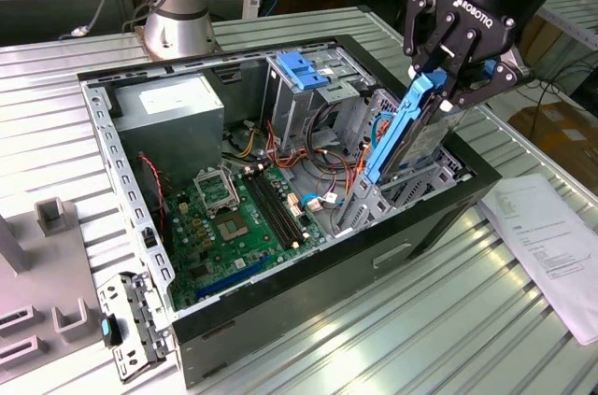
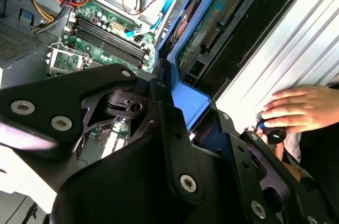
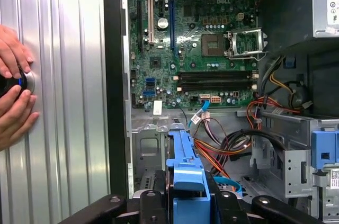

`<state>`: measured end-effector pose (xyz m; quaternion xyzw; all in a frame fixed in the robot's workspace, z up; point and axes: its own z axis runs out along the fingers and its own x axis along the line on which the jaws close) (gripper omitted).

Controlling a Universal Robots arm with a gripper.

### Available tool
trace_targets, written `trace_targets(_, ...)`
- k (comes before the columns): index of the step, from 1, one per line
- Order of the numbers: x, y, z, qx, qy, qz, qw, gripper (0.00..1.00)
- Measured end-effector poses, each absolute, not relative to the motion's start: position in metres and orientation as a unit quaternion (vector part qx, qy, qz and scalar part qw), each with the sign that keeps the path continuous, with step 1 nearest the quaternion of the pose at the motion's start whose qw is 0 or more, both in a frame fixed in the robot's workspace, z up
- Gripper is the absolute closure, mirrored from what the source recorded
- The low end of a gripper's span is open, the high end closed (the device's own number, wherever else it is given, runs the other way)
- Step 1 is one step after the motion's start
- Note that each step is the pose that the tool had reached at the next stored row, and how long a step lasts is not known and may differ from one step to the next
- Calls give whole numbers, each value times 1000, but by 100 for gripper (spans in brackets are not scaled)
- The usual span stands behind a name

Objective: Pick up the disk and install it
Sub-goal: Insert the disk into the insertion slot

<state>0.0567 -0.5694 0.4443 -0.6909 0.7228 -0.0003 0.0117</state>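
Over the one open computer case, the two fingers are closed on the single disk, its upper end between them, tilted steeply.

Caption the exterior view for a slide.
End effector holds the blue-railed disk tilted over the open computer case.

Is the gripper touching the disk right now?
Touching. In the exterior view the gripper is clamped on the upper end of the disk, holding it tilted over the case.
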Motion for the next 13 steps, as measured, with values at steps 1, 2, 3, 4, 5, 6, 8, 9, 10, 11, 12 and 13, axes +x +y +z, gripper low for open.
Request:
trace_targets(1,57,-569,444,-691,723,0,12,63)
trace_targets(2,57,-569,444,-691,723,0,12,63)
trace_targets(3,57,-570,443,-691,723,0,12,63)
trace_targets(4,57,-570,443,-691,723,0,12,63)
trace_targets(5,58,-570,442,-691,723,0,12,63)
trace_targets(6,58,-570,442,-691,723,0,12,63)
trace_targets(8,58,-570,442,-691,723,0,12,63)
trace_targets(9,58,-570,442,-691,723,0,12,63)
trace_targets(10,58,-570,441,-691,723,-1,12,63)
trace_targets(11,58,-570,440,-691,723,-2,14,63)
trace_targets(12,58,-570,438,-691,723,-4,15,63)
trace_targets(13,58,-570,438,-691,723,-4,16,63)
